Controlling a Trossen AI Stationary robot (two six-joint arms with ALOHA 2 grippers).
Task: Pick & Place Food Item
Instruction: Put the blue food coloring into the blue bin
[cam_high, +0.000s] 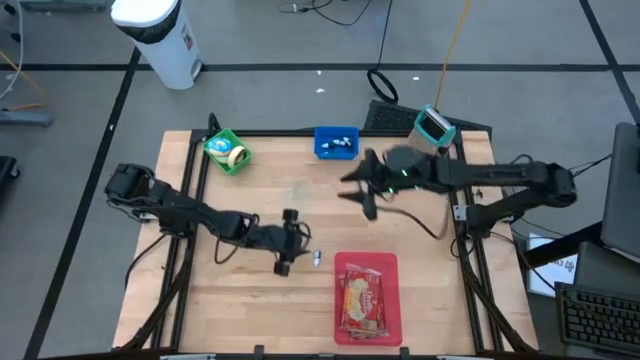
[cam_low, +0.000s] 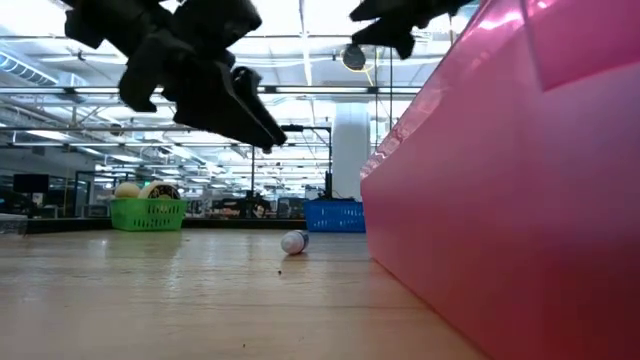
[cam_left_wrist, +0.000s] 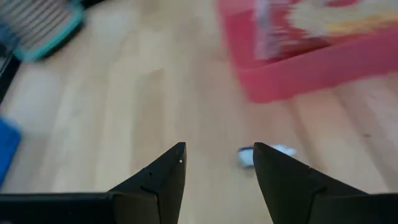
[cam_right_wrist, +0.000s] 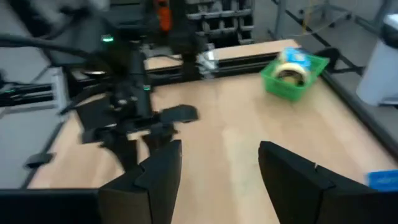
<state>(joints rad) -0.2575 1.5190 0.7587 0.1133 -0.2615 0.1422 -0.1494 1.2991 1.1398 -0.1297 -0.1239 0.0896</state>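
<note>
On your left, note one green basket (cam_high: 226, 150) at the table's (cam_high: 250, 300) back edge, holding a tape roll (cam_high: 236, 155). The left gripper (cam_high: 287, 243) hovers near the table's middle, its pincer released and holding nothing. One small white food item (cam_high: 315, 259) lies on the bare wood just beside it, between the gripper and one red tray (cam_high: 367, 296), which carries overlapping snack packets (cam_high: 364, 302). One blue bin (cam_high: 336, 142) sits at the back centre. The right gripper (cam_high: 360, 190) hangs above the table, also released and empty.
</note>
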